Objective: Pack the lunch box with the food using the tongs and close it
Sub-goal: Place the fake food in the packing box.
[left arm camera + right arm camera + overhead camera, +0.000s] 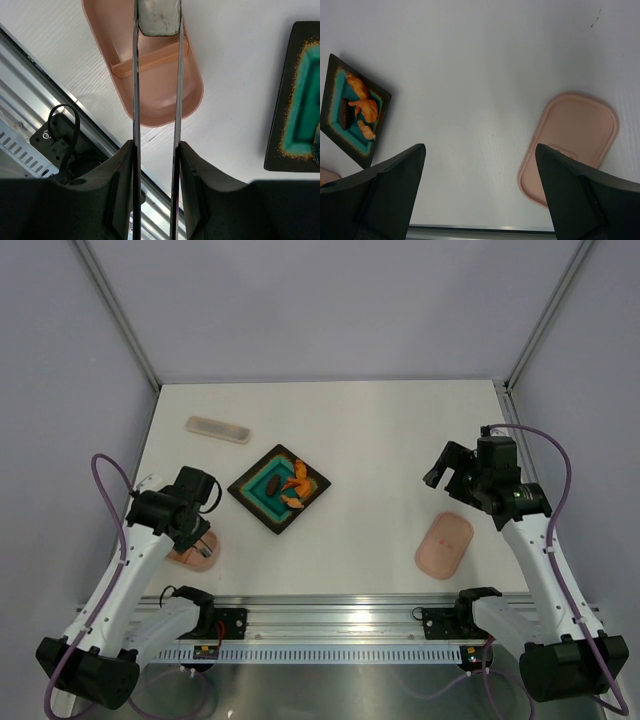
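Tongs [135, 100] over the lunch box [115, 45], a piece pinched at the tips

Left gripper [156, 147] is closed partway on the tongs, squeezing the two silver arms together, and a pale grey block [159, 17] is pinched between their tips. The lunch box lies straight ahead of it at the near left of the table, its long axis roughly in line with the tongs. The block sits beyond the divider [150, 64], over the far compartment; whether it touches the floor I cannot tell. Letting go looks like the coming move, and nothing stands in the way. To the right, the dark tray [282, 100] holds orange pieces [365, 107] and a brown lump [343, 114]. Right gripper [479, 150] hangs wide open and empty, with the lid [575, 135] nearest it. A pale case [218, 429] lies well behind
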Controlling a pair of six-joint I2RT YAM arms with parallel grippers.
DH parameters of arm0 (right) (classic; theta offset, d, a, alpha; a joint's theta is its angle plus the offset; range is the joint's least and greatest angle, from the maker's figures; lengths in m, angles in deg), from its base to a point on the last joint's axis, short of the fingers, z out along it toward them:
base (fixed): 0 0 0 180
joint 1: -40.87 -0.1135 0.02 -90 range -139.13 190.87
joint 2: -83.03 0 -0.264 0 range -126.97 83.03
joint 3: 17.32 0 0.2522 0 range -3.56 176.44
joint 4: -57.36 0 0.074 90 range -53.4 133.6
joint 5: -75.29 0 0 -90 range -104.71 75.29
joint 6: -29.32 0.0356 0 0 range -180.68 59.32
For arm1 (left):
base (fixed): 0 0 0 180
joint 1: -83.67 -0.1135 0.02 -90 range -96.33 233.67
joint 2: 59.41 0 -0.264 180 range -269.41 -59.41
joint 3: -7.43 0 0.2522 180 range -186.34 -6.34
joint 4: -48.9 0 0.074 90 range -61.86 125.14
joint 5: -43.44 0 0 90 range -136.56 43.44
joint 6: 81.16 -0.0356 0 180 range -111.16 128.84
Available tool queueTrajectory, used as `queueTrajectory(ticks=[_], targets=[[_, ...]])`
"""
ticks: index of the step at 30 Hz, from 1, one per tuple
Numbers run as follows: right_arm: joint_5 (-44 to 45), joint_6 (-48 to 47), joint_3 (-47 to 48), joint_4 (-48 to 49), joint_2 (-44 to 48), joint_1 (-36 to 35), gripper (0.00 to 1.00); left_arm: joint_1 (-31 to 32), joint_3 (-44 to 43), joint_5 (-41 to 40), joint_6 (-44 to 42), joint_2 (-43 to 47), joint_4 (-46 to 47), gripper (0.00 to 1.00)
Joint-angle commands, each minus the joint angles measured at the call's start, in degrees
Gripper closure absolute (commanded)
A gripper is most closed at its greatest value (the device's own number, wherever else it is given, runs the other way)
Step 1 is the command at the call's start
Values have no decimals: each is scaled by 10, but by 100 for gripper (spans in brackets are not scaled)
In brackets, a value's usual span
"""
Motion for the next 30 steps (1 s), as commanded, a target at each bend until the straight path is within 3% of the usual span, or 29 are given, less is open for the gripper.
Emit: queueTrajectory(ticks=[1, 12, 15, 16, 18, 19, 26, 29, 30], targets=[[-15, -9, 6, 22, -11, 1, 0, -14, 6, -31, 22, 15, -97, 100], [-20, -10, 13, 29, -33, 1, 1, -43, 19, -42, 24, 2, -95, 100], [-19, -9, 12, 28, -31, 1, 0, -44, 15, -44, 15, 0, -88, 75], [-19, -9, 12, 28, -31, 1, 1, -46, 15, -42, 10, 1, -85, 62], [-18, -9, 12, 28, -30, 1, 0, -46, 12, -41, 0, 2, -77, 48], [-18, -10, 12, 27, -30, 1, 1, -46, 11, -39, -4, 2, -75, 46], [-17, -10, 12, 26, -25, 1, 0, -46, 6, -35, -13, 2, -66, 45], [-16, -11, 12, 25, -24, 1, 1, -46, -5, -38, -18, 3, -67, 54], [-17, -11, 12, 24, -24, 1, 1, -46, -11, -39, -24, 4, -66, 71]])
